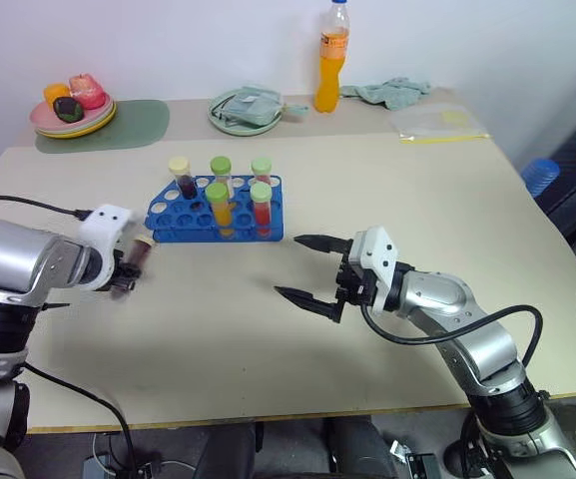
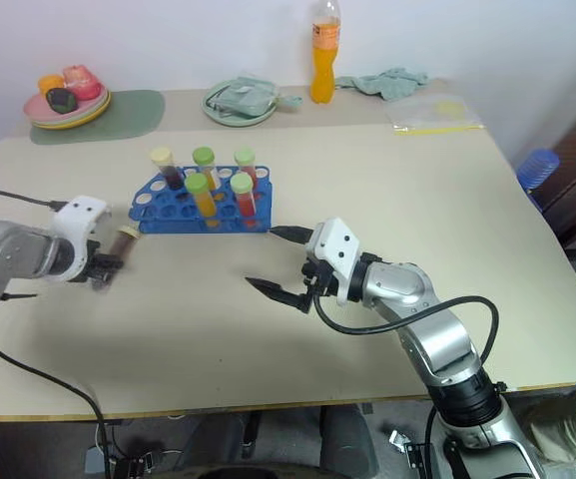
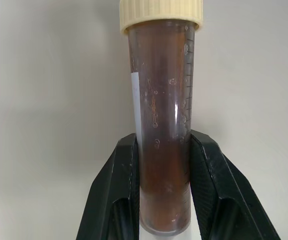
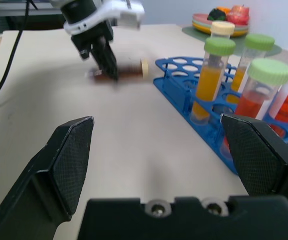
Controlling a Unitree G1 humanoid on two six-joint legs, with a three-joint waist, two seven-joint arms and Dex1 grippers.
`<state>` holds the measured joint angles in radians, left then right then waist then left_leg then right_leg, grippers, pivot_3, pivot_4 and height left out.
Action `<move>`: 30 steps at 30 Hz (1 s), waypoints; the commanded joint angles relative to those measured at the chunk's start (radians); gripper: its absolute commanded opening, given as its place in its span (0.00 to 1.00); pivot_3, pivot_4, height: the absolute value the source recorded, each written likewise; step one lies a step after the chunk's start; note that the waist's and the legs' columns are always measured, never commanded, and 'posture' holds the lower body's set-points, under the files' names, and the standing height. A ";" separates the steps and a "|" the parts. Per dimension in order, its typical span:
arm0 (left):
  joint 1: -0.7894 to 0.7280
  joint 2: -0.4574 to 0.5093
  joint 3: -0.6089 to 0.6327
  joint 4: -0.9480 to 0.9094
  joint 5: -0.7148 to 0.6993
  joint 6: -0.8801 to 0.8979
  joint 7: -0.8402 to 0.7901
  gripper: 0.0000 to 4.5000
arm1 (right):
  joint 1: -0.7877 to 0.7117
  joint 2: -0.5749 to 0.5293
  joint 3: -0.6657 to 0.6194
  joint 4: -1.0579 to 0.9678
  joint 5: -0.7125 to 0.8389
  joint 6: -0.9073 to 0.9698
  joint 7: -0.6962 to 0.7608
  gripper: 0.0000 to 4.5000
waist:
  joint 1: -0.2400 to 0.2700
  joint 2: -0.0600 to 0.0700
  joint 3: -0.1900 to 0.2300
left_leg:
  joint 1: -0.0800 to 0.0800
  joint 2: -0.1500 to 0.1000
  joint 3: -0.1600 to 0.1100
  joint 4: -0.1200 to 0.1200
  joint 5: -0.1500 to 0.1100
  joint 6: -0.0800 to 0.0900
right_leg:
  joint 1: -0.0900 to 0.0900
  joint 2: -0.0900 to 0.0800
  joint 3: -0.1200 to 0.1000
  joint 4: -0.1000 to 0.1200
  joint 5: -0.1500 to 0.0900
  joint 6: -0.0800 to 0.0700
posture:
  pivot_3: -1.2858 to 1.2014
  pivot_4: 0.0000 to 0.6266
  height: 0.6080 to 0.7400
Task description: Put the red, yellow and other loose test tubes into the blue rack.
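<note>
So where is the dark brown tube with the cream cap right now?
In the left eye view the brown tube is clamped in the left pincer, on the robot's left just beside the blue rack.

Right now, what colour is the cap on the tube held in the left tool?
Cream, on the dark brown tube; clearest in the left wrist view.

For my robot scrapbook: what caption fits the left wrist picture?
Left black claw shut on a clear plastic test tube of dark brown liquid with a cream cap.
</note>
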<state>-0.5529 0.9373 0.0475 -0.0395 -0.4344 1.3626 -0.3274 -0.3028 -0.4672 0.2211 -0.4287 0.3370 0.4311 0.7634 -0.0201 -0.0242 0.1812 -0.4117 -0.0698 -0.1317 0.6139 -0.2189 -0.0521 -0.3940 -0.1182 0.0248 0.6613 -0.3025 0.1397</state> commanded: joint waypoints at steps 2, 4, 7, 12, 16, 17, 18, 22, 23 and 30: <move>0.037 -0.151 0.229 -0.059 0.163 -0.446 0.249 0.17 | -0.008 0.004 -0.007 -0.028 0.016 -0.017 0.014 1.00 | 0.009 0.000 0.000 | 0.000 0.000 0.000 0.000 0.000 0.000 | 0.001 -0.001 0.000 -0.001 0.000 0.000 | 0.52 0.24 1.00; 0.026 -0.253 0.285 -0.077 0.175 -0.583 0.307 0.17 | -0.014 0.008 -0.002 -0.019 0.017 -0.019 0.023 1.00 | 0.022 -0.003 -0.002 | 0.000 -0.001 -0.002 0.001 0.000 0.000 | 0.002 -0.001 -0.002 -0.002 0.000 0.000 | 0.52 0.24 1.00; 0.051 -0.391 0.241 -0.122 0.217 -0.867 0.309 0.17 | -0.033 0.017 0.007 0.000 0.010 -0.028 0.035 1.00 | 0.029 -0.003 -0.002 | -0.001 -0.001 -0.001 0.002 0.000 0.000 | 0.003 -0.002 -0.002 -0.003 0.001 0.000 | 0.52 0.24 1.00; 0.130 -0.601 0.065 -0.027 0.334 -1.320 0.287 0.17 | -0.050 0.030 0.018 0.019 -0.003 -0.038 0.040 1.00 | 0.032 -0.002 -0.002 | -0.001 -0.001 0.002 0.002 0.002 -0.004 | 0.004 -0.002 -0.001 -0.004 0.001 0.000 | 0.52 0.24 1.00; 0.152 -0.675 0.017 0.117 0.422 -1.540 0.309 0.17 | -0.035 0.024 0.009 -0.001 -0.006 -0.031 0.023 1.00 | 0.015 -0.003 -0.002 | -0.001 -0.001 0.003 0.002 0.001 -0.002 | 0.002 -0.001 -0.001 -0.003 0.001 0.000 | 0.52 0.24 1.00; 0.154 -0.682 0.021 0.142 0.427 -1.565 0.315 0.17 | -0.030 0.022 0.006 -0.007 -0.006 -0.028 0.018 1.00 | 0.009 -0.003 -0.002 | -0.001 -0.001 0.003 0.001 0.001 -0.002 | 0.001 -0.001 -0.001 -0.002 0.001 0.000 | 0.52 0.24 1.00; 0.152 -0.688 0.028 0.164 0.430 -1.584 0.321 0.17 | -0.026 0.020 0.003 -0.012 -0.006 -0.025 0.013 1.00 | 0.006 -0.003 -0.002 | -0.001 -0.001 0.003 0.001 0.001 -0.001 | 0.001 -0.001 -0.001 -0.002 0.001 0.000 | 0.52 0.24 1.00; 0.138 -0.686 0.049 0.232 0.461 -1.620 0.363 0.17 | -0.010 0.013 -0.001 -0.030 -0.002 -0.018 -0.002 1.00 | 0.006 -0.003 -0.002 | -0.001 -0.001 0.002 0.002 0.000 0.000 | 0.002 -0.001 -0.001 -0.002 0.001 0.000 | 0.52 0.24 1.00; 0.136 -0.684 0.051 0.244 0.469 -1.616 0.369 0.17 | -0.009 0.013 -0.001 -0.032 -0.001 -0.017 -0.003 1.00 | 0.007 -0.003 -0.002 | -0.001 -0.001 0.002 0.002 0.000 0.000 | 0.002 -0.001 -0.001 -0.002 0.001 0.000 | 0.52 0.24 1.00; 0.171 -0.687 0.049 0.244 0.474 -1.597 0.364 0.17 | -0.010 0.010 -0.001 -0.032 0.003 -0.017 -0.004 1.00 | 0.007 -0.002 -0.002 | -0.001 -0.001 0.001 0.002 0.000 0.000 | 0.002 -0.001 -0.002 -0.002 0.001 0.000 | 0.52 0.24 1.00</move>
<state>-0.3939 0.2483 0.0894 0.2400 0.0317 -0.2259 0.0343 -0.3121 -0.4528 0.2430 -0.4174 0.3286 0.4216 0.7594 -0.0130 -0.0267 0.1788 -0.4123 -0.0708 -0.1307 0.6160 -0.2189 -0.0520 -0.3919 -0.1188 0.0231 0.6595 -0.3018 0.1398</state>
